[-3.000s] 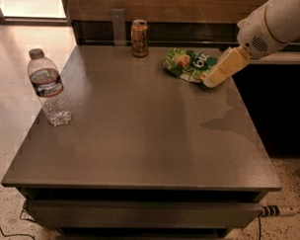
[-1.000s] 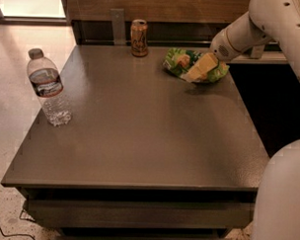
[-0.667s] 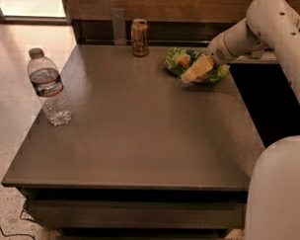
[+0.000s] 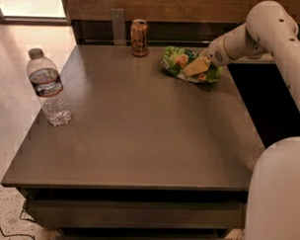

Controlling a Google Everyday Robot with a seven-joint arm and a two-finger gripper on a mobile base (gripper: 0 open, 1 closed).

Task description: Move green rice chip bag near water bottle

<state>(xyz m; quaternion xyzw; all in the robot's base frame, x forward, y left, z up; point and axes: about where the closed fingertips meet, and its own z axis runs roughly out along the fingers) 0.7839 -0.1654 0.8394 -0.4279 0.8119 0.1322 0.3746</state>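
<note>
The green rice chip bag [image 4: 177,62] lies on the far right part of the grey table [image 4: 140,126]. My gripper [image 4: 195,67] reaches in from the right and sits on top of the bag, covering its middle. The water bottle [image 4: 48,89] stands upright near the table's left edge, far from the bag.
An orange-tan drink can [image 4: 139,37] stands at the table's back edge, left of the bag. A wood-panel wall runs behind the table. My arm [image 4: 271,52] crosses the right side, and my white body [image 4: 278,195] fills the lower right corner.
My gripper has come down from the right of the bag onto the bag's top. The bag has shifted slightly left; the bottle and can have not moved.
</note>
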